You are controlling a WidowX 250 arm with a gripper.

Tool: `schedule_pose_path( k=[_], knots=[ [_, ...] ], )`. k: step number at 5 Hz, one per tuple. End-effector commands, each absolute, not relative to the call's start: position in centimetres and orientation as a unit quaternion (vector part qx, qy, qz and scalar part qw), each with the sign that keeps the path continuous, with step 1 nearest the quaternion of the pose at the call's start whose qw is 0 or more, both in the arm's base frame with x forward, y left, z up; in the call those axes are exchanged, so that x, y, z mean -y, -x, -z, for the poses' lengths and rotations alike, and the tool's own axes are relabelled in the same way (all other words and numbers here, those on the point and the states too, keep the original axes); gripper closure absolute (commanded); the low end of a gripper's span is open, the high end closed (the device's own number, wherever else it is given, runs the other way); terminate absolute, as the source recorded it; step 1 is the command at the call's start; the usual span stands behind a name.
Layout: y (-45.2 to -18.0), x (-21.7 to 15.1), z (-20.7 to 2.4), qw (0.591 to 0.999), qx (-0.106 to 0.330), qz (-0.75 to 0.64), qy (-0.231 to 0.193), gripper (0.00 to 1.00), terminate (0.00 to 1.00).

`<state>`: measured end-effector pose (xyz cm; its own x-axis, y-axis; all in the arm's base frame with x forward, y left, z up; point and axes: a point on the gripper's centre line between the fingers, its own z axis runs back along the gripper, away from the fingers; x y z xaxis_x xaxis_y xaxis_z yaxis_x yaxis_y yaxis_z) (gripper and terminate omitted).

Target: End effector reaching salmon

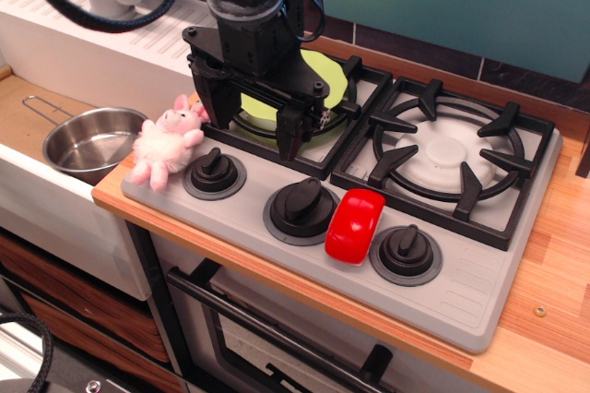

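The salmon (355,225) is a small glossy red rounded plastic piece lying on the grey stove panel between the middle knob (301,208) and the right knob (406,252). My black gripper (247,125) hangs over the left burner, above a lime-green plate (318,79). Its two prongs (289,135) point down with a wide gap between them and nothing held. It is up and to the left of the salmon, about one knob's spacing away.
A pink-and-white plush animal (166,142) lies at the stove's left corner beside the left knob (214,172). A steel pot (92,141) sits in the sink to the left. The right burner grate (452,155) is bare. A thick black cable (92,13) loops at back left.
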<state>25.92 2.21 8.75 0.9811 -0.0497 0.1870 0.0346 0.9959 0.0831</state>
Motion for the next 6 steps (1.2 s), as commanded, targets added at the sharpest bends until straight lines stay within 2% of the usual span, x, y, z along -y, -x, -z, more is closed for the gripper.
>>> schedule_pose_path(
  k=[1,3,6],
  knots=[
    [-25.9,-2.2,-8.8,0.994,0.095,0.021,-0.04,0.0,0.0],
    [-26.3,-2.6,-8.8,0.994,0.094,0.029,-0.043,0.0,0.0],
    [-25.7,1.9,-10.0,0.995,0.082,-0.022,-0.051,0.0,0.0]
  ],
)
